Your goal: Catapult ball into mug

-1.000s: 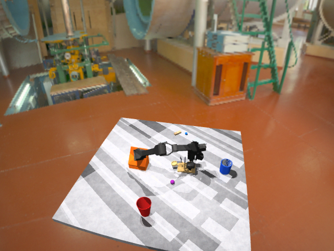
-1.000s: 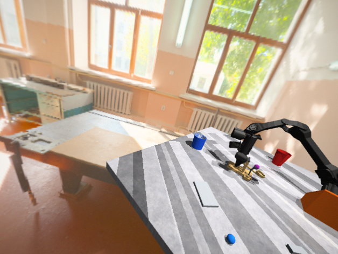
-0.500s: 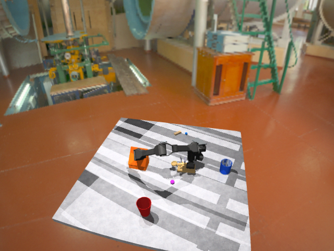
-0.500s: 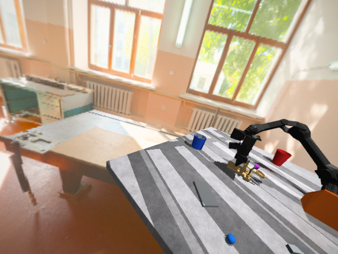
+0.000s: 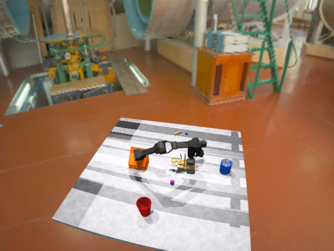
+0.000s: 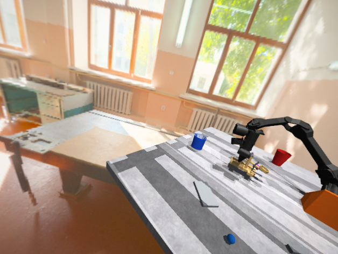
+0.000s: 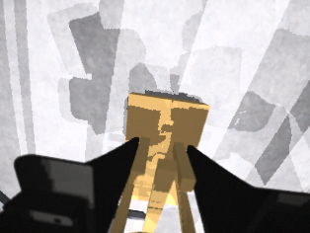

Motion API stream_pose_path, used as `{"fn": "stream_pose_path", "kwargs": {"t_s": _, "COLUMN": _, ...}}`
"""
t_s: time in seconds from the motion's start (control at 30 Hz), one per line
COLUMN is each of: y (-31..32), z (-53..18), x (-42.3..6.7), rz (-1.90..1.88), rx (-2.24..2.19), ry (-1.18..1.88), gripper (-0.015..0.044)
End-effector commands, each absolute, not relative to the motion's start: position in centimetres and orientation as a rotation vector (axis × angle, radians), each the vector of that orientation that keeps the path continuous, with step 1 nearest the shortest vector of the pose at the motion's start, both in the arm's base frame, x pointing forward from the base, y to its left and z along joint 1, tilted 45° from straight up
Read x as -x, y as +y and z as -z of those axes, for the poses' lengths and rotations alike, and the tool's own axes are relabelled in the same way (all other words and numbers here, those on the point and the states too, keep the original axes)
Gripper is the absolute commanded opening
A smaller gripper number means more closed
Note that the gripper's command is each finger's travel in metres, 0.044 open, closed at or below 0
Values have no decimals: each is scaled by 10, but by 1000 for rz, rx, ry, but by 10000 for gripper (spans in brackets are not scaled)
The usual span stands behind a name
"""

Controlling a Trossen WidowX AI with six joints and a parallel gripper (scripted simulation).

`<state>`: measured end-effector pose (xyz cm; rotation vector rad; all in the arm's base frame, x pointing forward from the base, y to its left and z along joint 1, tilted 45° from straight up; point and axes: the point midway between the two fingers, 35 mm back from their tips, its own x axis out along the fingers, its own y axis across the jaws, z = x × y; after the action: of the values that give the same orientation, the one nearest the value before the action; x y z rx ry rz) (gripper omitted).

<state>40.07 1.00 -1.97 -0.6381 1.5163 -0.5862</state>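
1. Table (image 5: 102, 224): grey-striped top; open room toward 6 o'clock around the red cup (image 5: 143, 206).
2. Gripper (image 7: 160, 150): half-closed, clenched on the catapult's frame rails.
3. Catapult (image 5: 184, 163): tan wood, mid-table, spoon at 9 o'clock.
4. Blue mug (image 5: 225, 166): at 3 o'clock of the catapult, near the table edge.
5. Ball (image 5: 172, 182): purple, loose at 7 o'clock of the catapult.

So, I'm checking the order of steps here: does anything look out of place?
Yes. The pincer is shut on the catapult, yet the purple ball lies loose on the table, beside the catapult rather than in its spoon.
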Motion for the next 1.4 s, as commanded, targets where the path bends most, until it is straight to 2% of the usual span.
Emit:
{"fn": "stream_pose_path", "kwargs": {"t_s": 0.0, "y": 19, "z": 11, "x": -403, "rz": 579, "rx": 634, "ry": 1504, "gripper": 0}}
{"fn": "stream_pose_path", "kwargs": {"t_s": 1.23, "y": -16, "z": 43, "x": -403, "rz": 586, "rx": 629, "ry": 1508, "gripper": 0}}
{"fn": "stream_pose_path", "kwargs": {"t_s": 1.37, "y": -16, "z": 43, "x": -403, "rz": 586, "rx": 629, "ry": 1508, "gripper": 105}}
